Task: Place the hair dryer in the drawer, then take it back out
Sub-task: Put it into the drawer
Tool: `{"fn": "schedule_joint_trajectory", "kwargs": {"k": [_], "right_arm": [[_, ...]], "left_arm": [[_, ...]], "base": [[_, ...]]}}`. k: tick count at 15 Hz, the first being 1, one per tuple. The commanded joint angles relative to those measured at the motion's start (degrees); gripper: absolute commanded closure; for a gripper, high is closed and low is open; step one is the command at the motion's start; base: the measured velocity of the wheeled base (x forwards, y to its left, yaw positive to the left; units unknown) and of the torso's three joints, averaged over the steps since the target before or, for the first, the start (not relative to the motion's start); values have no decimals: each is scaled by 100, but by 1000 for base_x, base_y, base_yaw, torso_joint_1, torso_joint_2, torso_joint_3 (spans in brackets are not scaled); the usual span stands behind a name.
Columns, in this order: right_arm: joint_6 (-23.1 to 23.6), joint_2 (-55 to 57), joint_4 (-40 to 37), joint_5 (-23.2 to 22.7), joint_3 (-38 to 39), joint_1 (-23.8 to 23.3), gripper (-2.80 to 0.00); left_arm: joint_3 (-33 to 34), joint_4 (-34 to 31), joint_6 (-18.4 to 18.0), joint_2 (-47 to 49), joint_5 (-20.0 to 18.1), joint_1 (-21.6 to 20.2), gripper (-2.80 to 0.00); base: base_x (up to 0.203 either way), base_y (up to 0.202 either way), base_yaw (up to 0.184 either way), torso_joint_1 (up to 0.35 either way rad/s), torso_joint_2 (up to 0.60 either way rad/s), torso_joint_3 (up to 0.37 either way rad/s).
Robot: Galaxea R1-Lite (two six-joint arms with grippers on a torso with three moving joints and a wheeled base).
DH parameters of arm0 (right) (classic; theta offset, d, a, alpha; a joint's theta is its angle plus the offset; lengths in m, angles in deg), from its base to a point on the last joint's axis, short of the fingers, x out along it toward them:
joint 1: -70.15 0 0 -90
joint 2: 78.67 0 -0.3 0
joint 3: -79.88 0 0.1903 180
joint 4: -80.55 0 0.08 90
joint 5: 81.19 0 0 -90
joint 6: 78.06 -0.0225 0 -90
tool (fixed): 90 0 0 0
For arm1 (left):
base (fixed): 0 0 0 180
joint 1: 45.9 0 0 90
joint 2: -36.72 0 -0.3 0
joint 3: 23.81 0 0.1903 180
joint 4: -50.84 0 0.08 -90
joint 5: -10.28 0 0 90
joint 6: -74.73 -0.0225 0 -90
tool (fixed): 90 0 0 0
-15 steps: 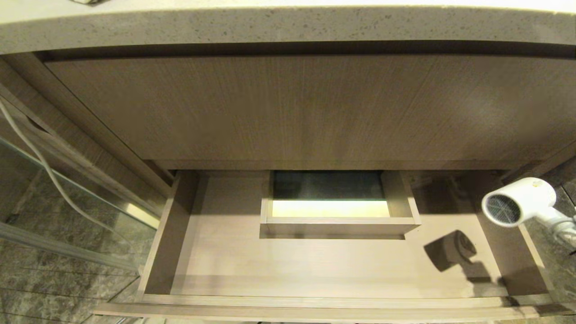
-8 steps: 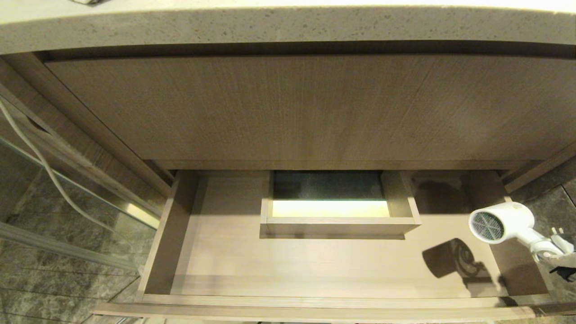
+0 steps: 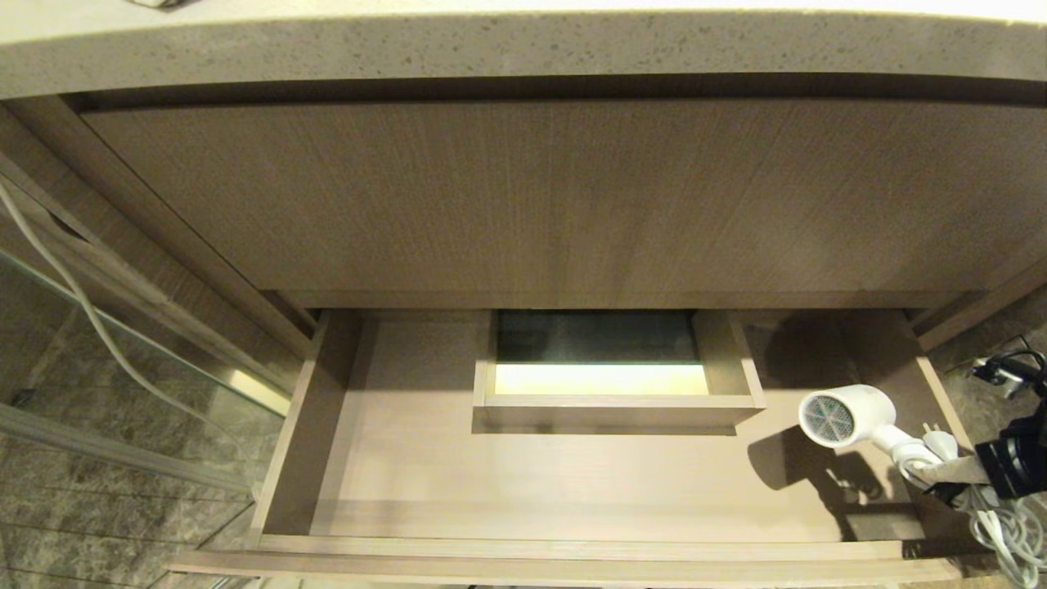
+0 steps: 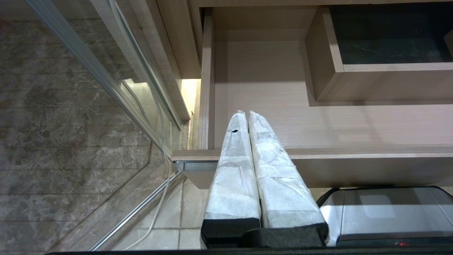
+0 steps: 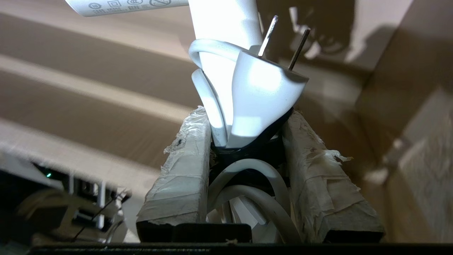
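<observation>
The open drawer (image 3: pixel 523 491) is wide, shallow and wood-grained. Over its right end hangs the small white hair dryer (image 3: pixel 847 415), its grey mesh grille facing left and its shadow falling on the drawer floor beside it. My right gripper (image 3: pixel 941 470) reaches in from the right edge and is shut on the dryer's handle end. In the right wrist view its taped fingers (image 5: pixel 184 166) clamp the handle (image 5: pixel 219 21), the looped cord and the plug (image 5: pixel 262 95). More cord (image 3: pixel 1002 532) dangles below. My left gripper (image 4: pixel 246 114) is shut and empty, parked before the drawer's (image 4: pixel 318 124) left front corner.
A boxed cut-out (image 3: pixel 613 401) stands at the middle of the drawer's back. Above are a taller wood-grain panel (image 3: pixel 556 196) and a speckled stone countertop (image 3: pixel 523 49). A glass panel with a white cable (image 3: pixel 82 311) is on the left, and stone tiles surround the cabinet.
The hair dryer has moved left and down from beyond the drawer's right side to over its right end. My right gripper and the dangling cord have come into the head view.
</observation>
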Motion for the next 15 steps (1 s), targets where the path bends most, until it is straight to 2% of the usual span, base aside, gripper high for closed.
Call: {"fn": "schedule_joint_trajectory", "kwargs": {"k": [1,7,15], "right_arm": [[-39,636,229,-2,-117,164,0],[-449,1757,1885,526,-723,651,0],[-814,2367,3081,546,-1169,836,0]], "left_arm": [[0,-1,5,0,1,0,0],[0,-1,-4,0,0,0,0],[0,-1,4,0,0,0,0]], "base": [[0,0,0,0,0,0],[0,0,0,0,0,0],[0,0,0,0,0,0]]}}
